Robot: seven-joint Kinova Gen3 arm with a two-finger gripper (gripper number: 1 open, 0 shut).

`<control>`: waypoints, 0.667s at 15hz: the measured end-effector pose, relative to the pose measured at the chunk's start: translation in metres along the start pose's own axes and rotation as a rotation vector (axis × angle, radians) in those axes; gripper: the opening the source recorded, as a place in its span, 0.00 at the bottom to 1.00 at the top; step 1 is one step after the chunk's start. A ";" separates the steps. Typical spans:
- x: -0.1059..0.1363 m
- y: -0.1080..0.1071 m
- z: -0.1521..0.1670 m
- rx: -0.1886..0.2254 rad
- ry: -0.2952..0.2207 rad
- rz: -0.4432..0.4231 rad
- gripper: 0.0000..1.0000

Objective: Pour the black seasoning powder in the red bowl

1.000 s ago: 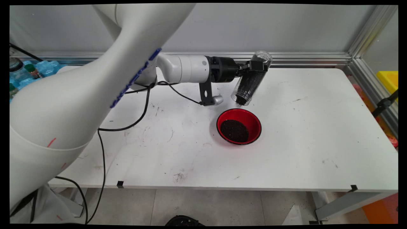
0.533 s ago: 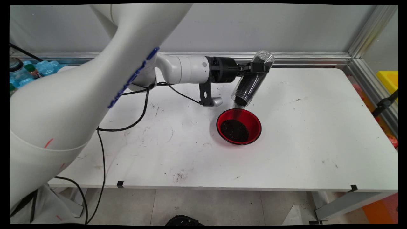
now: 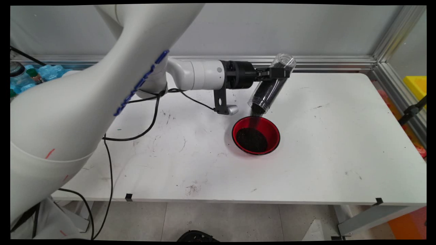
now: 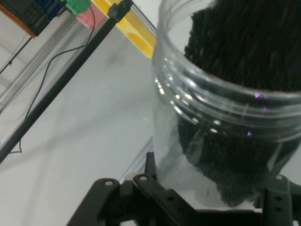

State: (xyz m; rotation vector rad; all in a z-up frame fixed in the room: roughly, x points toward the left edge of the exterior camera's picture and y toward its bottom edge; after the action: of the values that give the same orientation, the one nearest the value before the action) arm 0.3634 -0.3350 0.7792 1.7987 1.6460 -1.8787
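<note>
My gripper (image 3: 276,72) is shut on a clear plastic jar (image 3: 270,85) of dark grains, held tilted with its open mouth pointing down and to the left. Dark grains stream from the mouth into a red bowl (image 3: 272,131) on the table right below it; a dark heap (image 3: 251,139) lies in the bowl. In the hand view the jar (image 4: 225,108) fills the right side, its threaded rim close by and the dark grains inside, with the black linkage clasping it at the bottom.
Black cables (image 3: 150,119) hang from the arm across the table's left half. Light-blue things and a green-capped bottle (image 3: 37,75) stand at the far left beyond the table. An aluminium frame rail (image 3: 333,63) runs along the back and right edges.
The jar has tilted a little further and its closed end has swung right. The grains in it have slid toward the mouth, and the heap in the bowl has grown.
</note>
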 end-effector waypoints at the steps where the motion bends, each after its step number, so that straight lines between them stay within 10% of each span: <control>1: 0.000 0.000 0.000 0.001 -0.001 0.003 0.00; 10: 0.000 0.000 0.001 0.003 -0.009 0.015 0.00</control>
State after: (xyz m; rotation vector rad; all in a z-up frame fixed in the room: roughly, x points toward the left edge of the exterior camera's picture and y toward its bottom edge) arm 0.3628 -0.3352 0.7793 1.7957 1.6228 -1.8814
